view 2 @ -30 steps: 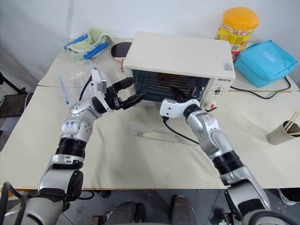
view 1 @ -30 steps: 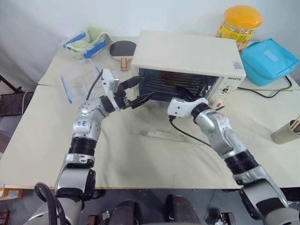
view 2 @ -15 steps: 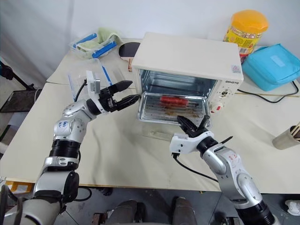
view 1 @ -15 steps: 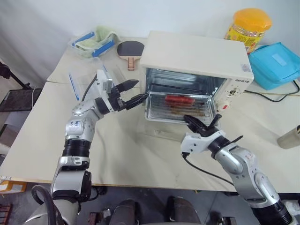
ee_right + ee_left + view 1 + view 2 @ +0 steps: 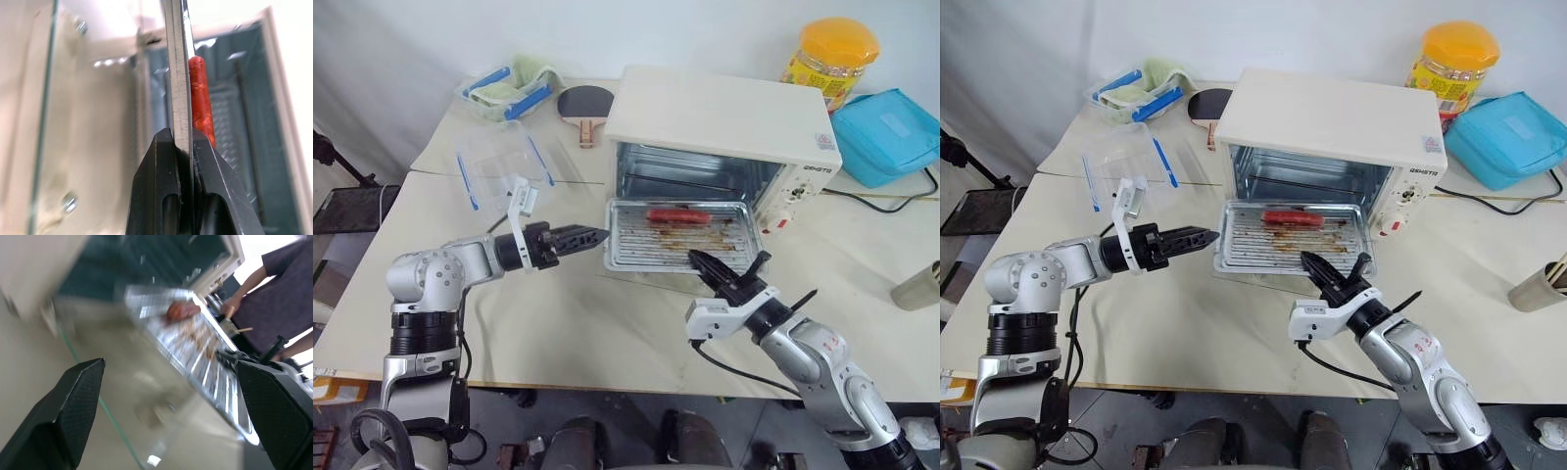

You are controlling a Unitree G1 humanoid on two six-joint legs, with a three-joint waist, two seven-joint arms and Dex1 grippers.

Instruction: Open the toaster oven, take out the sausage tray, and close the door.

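Right tool: clamped on the near rim of the sausage tray, which is fully drawn out of the toaster oven over the lowered door.
Left tool: spread, empty, beside the tray's left edge.
Risk: a one-edge pinch may tip the tray; the sausage seems loose and could roll off.

sausage tray in front of oven mouth, bare table left of it

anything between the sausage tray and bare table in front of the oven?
Yes: the open glass door lies flat on the table under the sausage tray. The right gripper, shut on its front rim, must carry it past the door's edge.
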